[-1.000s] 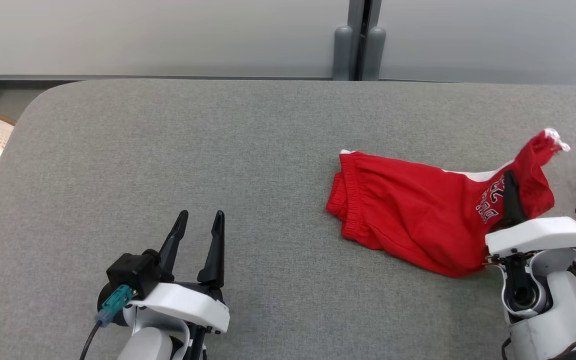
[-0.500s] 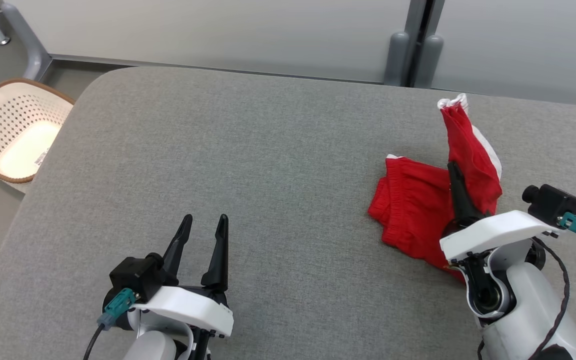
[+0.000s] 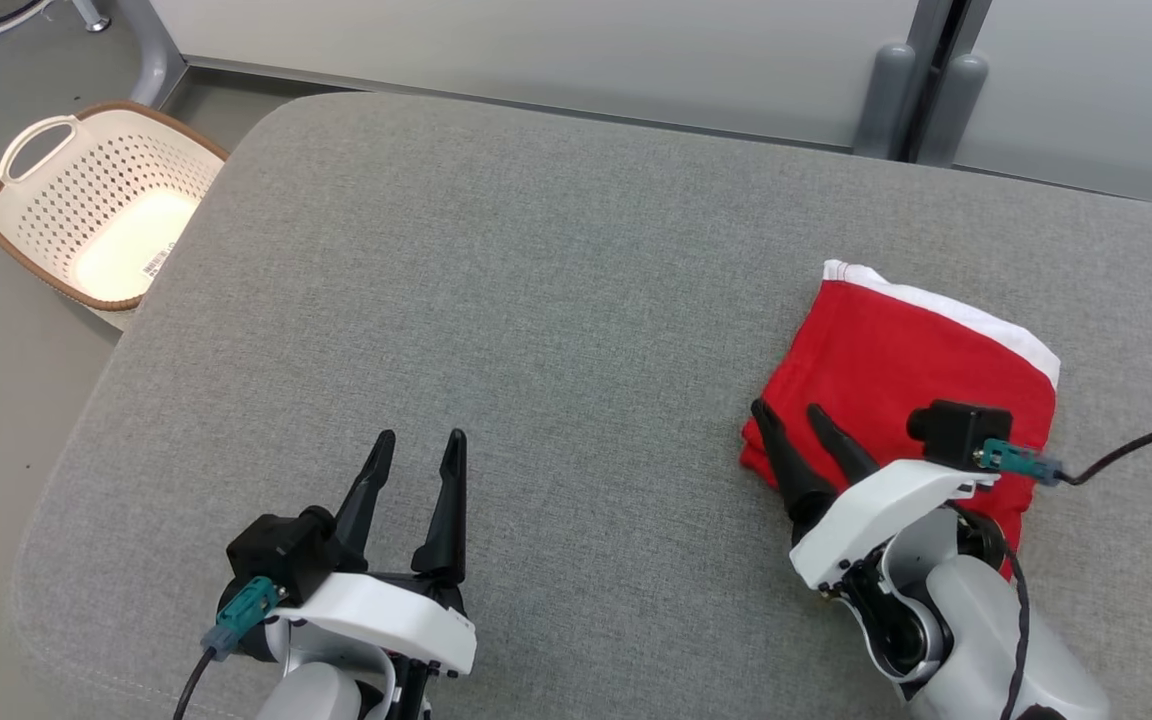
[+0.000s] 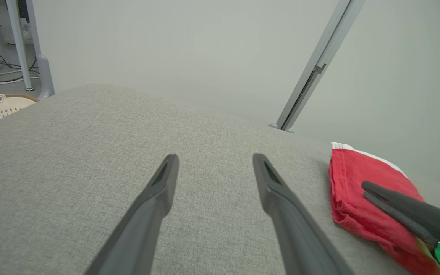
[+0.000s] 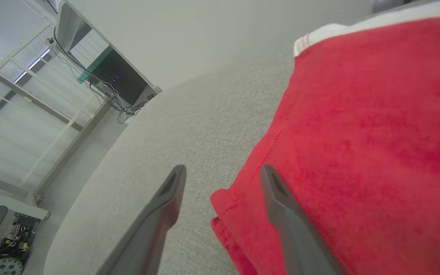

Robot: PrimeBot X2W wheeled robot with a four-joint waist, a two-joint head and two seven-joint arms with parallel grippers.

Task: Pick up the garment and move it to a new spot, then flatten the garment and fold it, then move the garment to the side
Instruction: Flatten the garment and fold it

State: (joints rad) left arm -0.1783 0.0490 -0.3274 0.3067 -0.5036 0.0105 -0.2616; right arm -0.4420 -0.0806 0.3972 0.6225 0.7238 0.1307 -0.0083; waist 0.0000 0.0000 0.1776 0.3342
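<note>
head view shows the right claw [image 3: 785,409] open and empty at the left edge of the folded garment [image 3: 896,350], so it should pinch all layers.

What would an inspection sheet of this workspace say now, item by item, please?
Surface: grey padded table, no stains seen.
Job's things: red garment with white trim, folded, lying flat on the table's right side.
Clutter: nothing seen.
Grippers: left gripper open above the table; right gripper open at the garment's left edge, holding nothing.
Cables: black cable leads right from the right wrist camera; second cable at the left wrist.
Surroundings: cream basket on the floor, left of the table; pale wall panels behind.
</note>
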